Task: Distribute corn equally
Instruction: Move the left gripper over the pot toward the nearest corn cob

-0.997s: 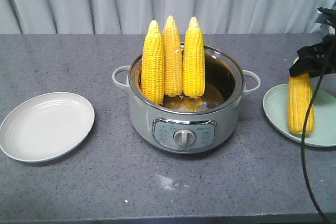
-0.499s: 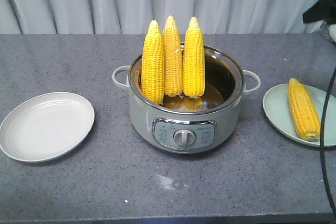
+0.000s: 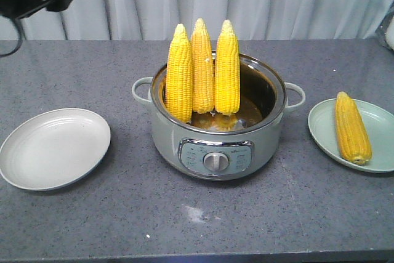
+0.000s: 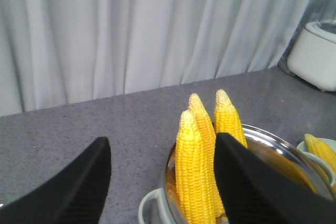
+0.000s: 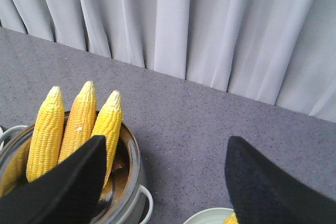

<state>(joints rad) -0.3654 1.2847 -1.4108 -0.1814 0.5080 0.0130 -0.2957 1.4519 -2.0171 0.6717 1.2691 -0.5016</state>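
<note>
- the black two-fingered left end effector [image 4: 161, 141] hangs with its fingers spread wide, holding nothing, high over the table's left side.
- the black right end effector [image 5: 166, 140] is also spread and unladen.
- three bright yellow corn cobs [image 3: 202, 66] stand tips-up in a grey-green electric cooker pot [image 3: 215, 152] with a front dial.
- a fourth corn cob [image 3: 351, 129] lies on a pale green round plate [image 3: 381, 146] right of the pot.
- a white round plate [image 3: 55, 149] sits left of the pot, on the grey speckled table [image 3: 92, 226].

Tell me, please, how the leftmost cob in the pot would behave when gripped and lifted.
The leftmost cob looks stiff and should lift without bending. Its round taper may slip when pinched. Leaning on the pot rim, it could topple if nudged.
</note>
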